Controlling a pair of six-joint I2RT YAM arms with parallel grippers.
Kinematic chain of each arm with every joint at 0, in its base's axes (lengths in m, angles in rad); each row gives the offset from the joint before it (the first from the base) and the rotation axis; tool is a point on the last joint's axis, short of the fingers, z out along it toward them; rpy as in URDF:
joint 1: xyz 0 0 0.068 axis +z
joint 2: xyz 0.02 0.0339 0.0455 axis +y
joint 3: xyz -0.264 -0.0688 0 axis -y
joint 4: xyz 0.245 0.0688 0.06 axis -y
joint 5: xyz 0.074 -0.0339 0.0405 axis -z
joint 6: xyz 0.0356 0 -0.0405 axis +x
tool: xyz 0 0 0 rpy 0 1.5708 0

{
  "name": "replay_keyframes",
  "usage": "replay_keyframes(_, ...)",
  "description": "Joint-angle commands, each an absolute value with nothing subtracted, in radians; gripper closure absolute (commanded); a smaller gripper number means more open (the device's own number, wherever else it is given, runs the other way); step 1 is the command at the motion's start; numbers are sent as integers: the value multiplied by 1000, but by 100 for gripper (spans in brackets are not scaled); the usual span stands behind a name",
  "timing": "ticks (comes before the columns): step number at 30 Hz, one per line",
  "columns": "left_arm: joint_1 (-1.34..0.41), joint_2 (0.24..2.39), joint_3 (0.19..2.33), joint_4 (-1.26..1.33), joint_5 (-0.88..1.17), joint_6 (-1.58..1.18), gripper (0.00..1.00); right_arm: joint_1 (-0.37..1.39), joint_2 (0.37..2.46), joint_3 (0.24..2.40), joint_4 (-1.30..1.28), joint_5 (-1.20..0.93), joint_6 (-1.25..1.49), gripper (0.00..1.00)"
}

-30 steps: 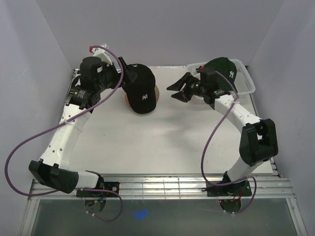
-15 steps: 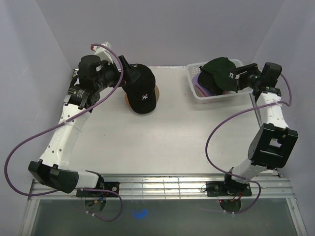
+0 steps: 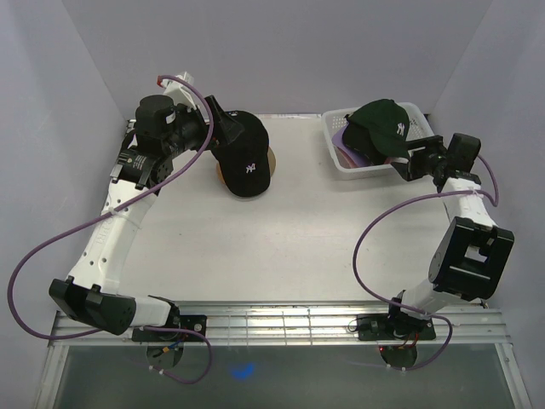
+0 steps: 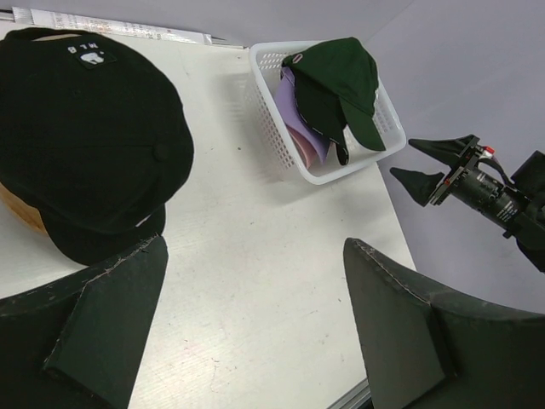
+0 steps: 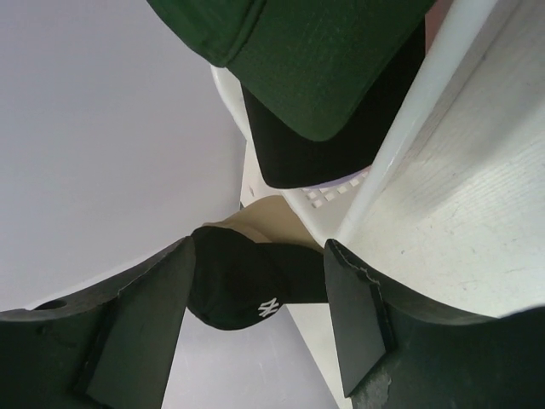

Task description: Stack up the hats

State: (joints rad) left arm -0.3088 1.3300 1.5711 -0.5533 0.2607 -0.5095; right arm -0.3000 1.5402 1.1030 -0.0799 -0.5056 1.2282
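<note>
A black hat [image 3: 247, 162] with a white logo sits on the round wooden stand [image 3: 272, 160]. My left gripper [image 3: 223, 126] hovers just behind and left of it, open and empty [image 4: 255, 243], with the black hat [image 4: 85, 128] to its right. A dark green hat [image 3: 387, 119] tops the pile in the white basket [image 3: 375, 168], over a black hat [image 4: 319, 111], a lavender hat [image 4: 298, 115] and a pink one [image 3: 349, 156]. My right gripper [image 3: 417, 160] is low by the basket's near right corner, open and empty [image 5: 260, 241], pointing toward the green hat [image 5: 324, 51].
The basket [image 4: 281, 128] stands at the back right of the white table, close to the right wall. The wooden stand [image 4: 21, 213] shows under the black hat's brim. Grey walls enclose the table on the left, back and right.
My right arm swung from the middle of the table to the basket's right side, then dropped to its near right corner, jaws a little wider. The left arm stayed put.
</note>
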Motion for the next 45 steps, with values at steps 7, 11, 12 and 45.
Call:
replay_keyframes(7,-301,1315,1609,-563,242,-497,6,-308,1626,1155,43,-476,1247,31)
replay_keyframes(11,-301,1322,1612,-566,235,-494,6,-308,1638,1169,28,-479,1236,30)
replay_keyframes(12,-301,1327,1612,-566,235,-495,6,-308,1640,1169,28,-471,1230,30)
replay_keyframes(45,-298,1361,1664,-626,183,-466,6,-310,1812,1151,265,-439,1354,39)
